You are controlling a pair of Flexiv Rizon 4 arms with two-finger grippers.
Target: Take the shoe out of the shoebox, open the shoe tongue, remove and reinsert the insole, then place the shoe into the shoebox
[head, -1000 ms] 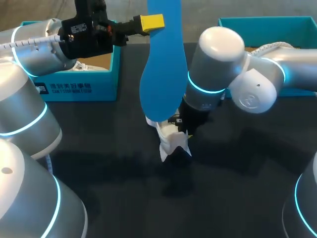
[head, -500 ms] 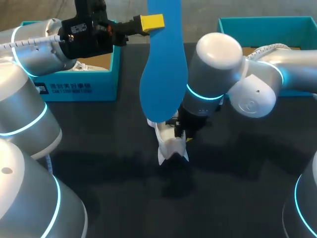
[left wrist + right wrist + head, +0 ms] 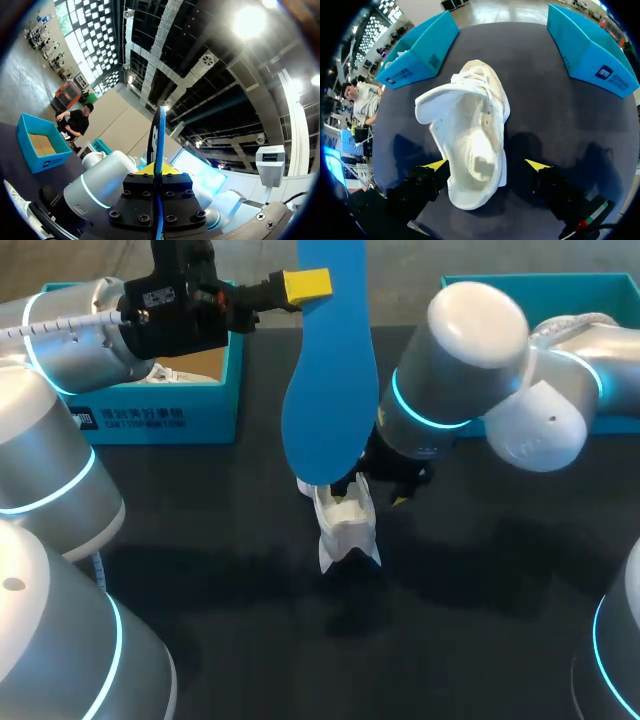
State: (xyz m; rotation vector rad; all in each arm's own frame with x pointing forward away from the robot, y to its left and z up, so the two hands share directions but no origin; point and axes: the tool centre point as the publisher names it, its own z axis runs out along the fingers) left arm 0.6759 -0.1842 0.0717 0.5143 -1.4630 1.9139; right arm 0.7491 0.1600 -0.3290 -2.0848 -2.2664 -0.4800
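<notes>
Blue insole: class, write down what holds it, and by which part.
The left gripper holds the blue insole near its narrow upper end, pinched between the jaws. The right gripper, open around the shoe, holds nothing.

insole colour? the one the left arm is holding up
The insole is bright blue on one face, black with white lettering on the other. The head view shows the blue best.

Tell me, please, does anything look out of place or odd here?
The blue insole is out of the white shoe: the left gripper holds it upright in the air. The shoe lies on the table, tongue pulled open, the open right gripper astride its heel. Nothing looks spilled or damaged.
</notes>
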